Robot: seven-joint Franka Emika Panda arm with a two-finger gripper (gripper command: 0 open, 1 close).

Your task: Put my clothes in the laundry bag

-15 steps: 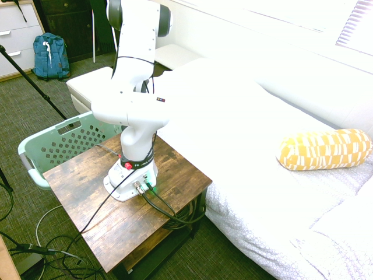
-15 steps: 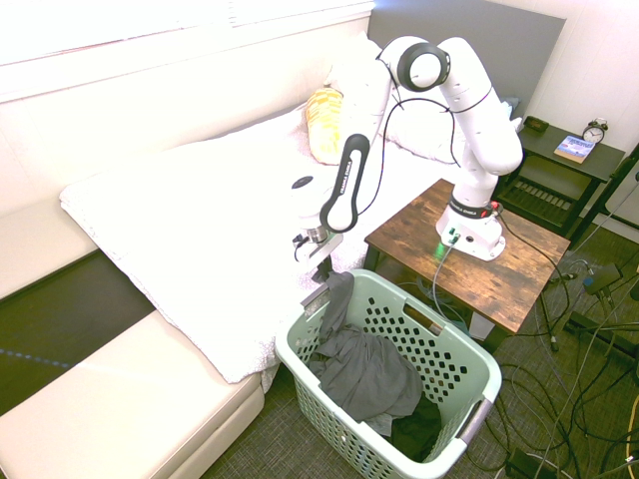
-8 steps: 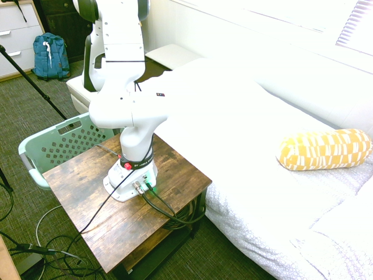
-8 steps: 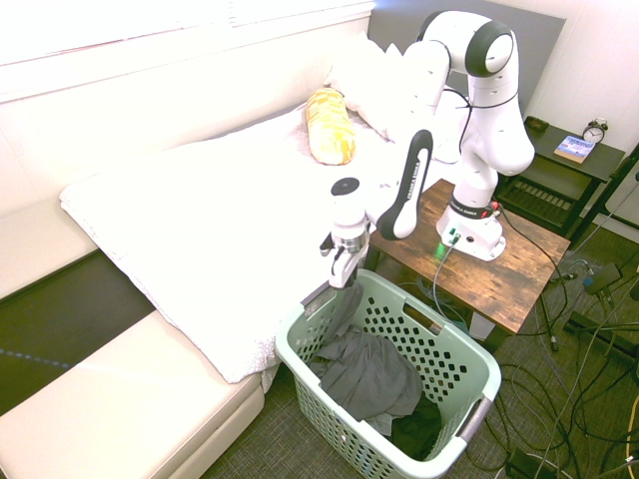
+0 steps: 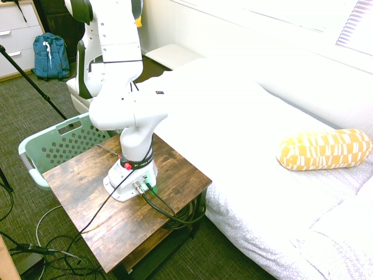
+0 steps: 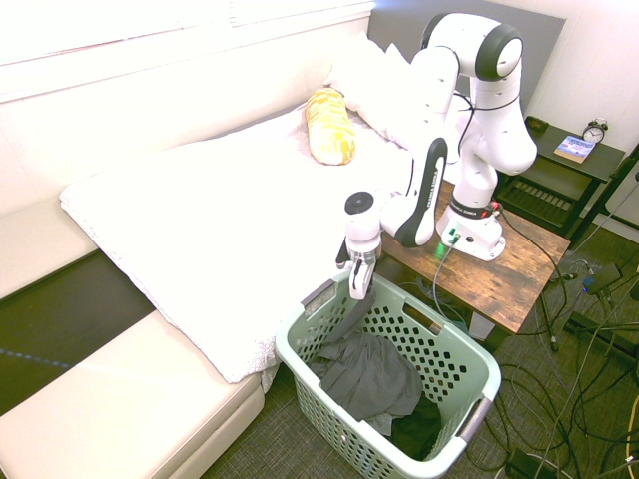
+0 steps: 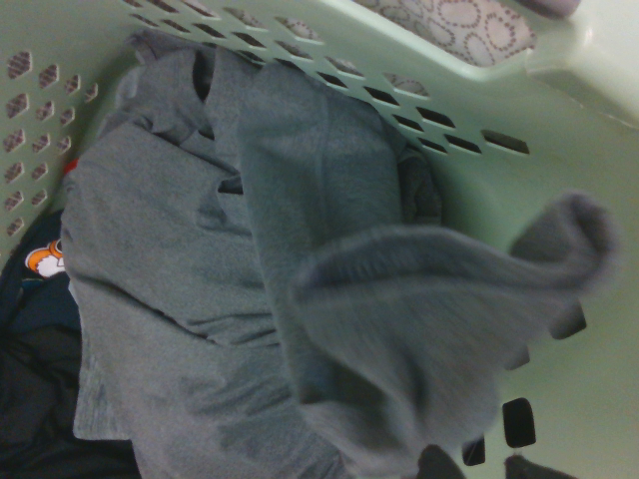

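Note:
The clothes (image 6: 367, 374) are a slate-grey garment lying mostly inside the laundry bag (image 6: 469, 344), a mint-green perforated basket on the floor beside the bed. A strip of the garment rises from the heap to my gripper (image 6: 359, 291), which hangs just above the basket's far rim and is open, with the fabric dropping free. The wrist view looks down on the grey clothes (image 7: 250, 249) crumpled against the basket wall (image 7: 559, 150), with a fold lifted close to the camera. In the first exterior view only the basket's rim (image 5: 35, 146) and perforated side show, and the arm hides the gripper.
A darker garment (image 6: 419, 429) lies at the basket's bottom. The white bed (image 6: 200, 200) holds a yellow patterned pillow (image 6: 329, 125). The wooden table (image 6: 519, 259) stands right behind the basket. A cream bench (image 6: 130, 409) lies left; a blue backpack (image 5: 49, 55) sits by the dresser.
The gripper has swung from the bed's edge to a spot over the basket's rim, bringing the end of the grey garment with it. The arm's upper links have turned.

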